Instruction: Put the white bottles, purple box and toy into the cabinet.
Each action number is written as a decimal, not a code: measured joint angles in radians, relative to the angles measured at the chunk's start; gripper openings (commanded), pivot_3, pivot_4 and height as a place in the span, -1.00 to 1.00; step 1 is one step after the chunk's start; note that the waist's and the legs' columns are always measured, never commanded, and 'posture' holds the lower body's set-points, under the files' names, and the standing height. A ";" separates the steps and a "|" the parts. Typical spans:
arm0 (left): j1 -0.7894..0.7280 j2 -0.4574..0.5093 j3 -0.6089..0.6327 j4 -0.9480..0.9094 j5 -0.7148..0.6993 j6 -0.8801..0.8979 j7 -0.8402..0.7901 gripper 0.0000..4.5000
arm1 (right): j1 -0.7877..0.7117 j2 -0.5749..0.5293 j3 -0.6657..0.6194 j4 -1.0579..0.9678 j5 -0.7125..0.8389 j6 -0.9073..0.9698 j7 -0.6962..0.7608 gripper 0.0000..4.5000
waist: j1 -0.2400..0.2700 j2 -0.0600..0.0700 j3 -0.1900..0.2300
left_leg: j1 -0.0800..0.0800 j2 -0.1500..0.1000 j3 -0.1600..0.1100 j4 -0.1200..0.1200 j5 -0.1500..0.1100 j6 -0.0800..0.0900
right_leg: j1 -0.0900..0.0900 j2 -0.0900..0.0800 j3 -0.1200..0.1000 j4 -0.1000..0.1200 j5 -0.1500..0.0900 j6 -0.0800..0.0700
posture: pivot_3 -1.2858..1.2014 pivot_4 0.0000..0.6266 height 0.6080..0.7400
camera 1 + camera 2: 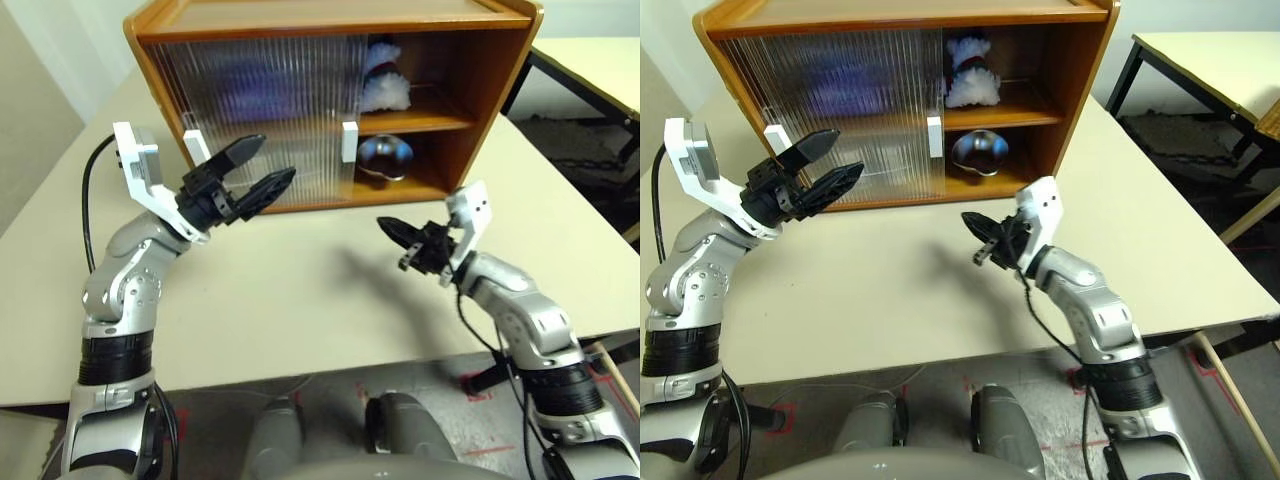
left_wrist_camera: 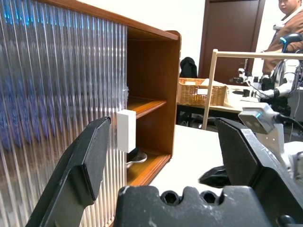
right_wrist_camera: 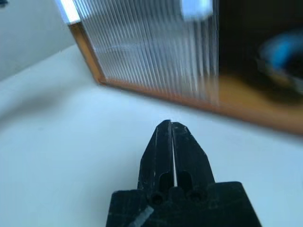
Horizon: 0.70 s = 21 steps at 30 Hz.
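The cabinet stands at the back of the table, its ribbed sliding doors covering the left and middle. The toy sits on the upper shelf in the uncovered right part. The purple box shows as a blurred purple patch through the door on the upper shelf. The white bottles are hidden. My left gripper is open and empty just before the door, near the white handle. My right gripper is shut on nothing, above the table in front of the cabinet's right part.
A shiny steel bowl lies on the lower shelf. A second table stands at the back right. In the left wrist view a person and a wicker basket are far behind.
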 measured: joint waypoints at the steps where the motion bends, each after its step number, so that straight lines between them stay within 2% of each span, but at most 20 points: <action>1: 0.003 0.000 0.002 -0.001 0.000 0.000 0.000 1.00 | -0.034 0.023 0.014 0.039 -0.045 -0.048 -0.023 -0.98 | 0.002 -0.001 0.000 | 0.000 0.000 0.000 0.000 0.000 0.000 | 0.000 0.000 0.000 0.000 0.000 0.000 | 0.10 -1.00 1.00; 5: 0.019 0.000 0.010 -0.003 0.001 -0.002 0.005 1.00 | -0.126 0.095 0.052 0.158 -0.173 -0.187 -0.096 -0.98 | 0.008 -0.003 -0.002 | -0.001 0.000 0.001 0.000 0.002 0.003 | 0.000 0.000 0.001 -0.001 0.000 0.000 | 0.12 -1.00 1.00; 12: 0.048 0.001 0.023 -0.022 0.002 -0.003 0.027 1.00 | -0.270 0.210 0.067 0.351 -0.251 -0.281 -0.174 -0.98 | 0.015 -0.006 -0.003 | -0.001 0.000 0.001 0.000 0.002 0.004 | 0.000 -0.001 0.001 0.000 0.000 -0.001 | 0.14 -1.00 1.00; 17: 0.059 0.001 0.027 -0.046 0.002 -0.003 0.038 1.00 | -0.387 0.254 0.060 0.495 -0.345 -0.373 -0.313 -0.98 | 0.017 -0.006 -0.004 | 0.000 0.000 0.001 0.000 0.000 0.001 | -0.001 0.000 0.001 0.002 0.001 -0.002 | 0.16 -1.00 1.00; 21: 0.066 0.001 0.028 -0.047 0.002 -0.003 0.045 1.00 | -0.408 0.271 0.048 0.562 -0.412 -0.430 -0.442 -0.98 | 0.032 -0.007 -0.004 | -0.001 0.000 0.001 0.000 0.002 0.003 | -0.001 0.000 0.002 0.002 0.001 -0.002 | 0.16 -1.00 1.00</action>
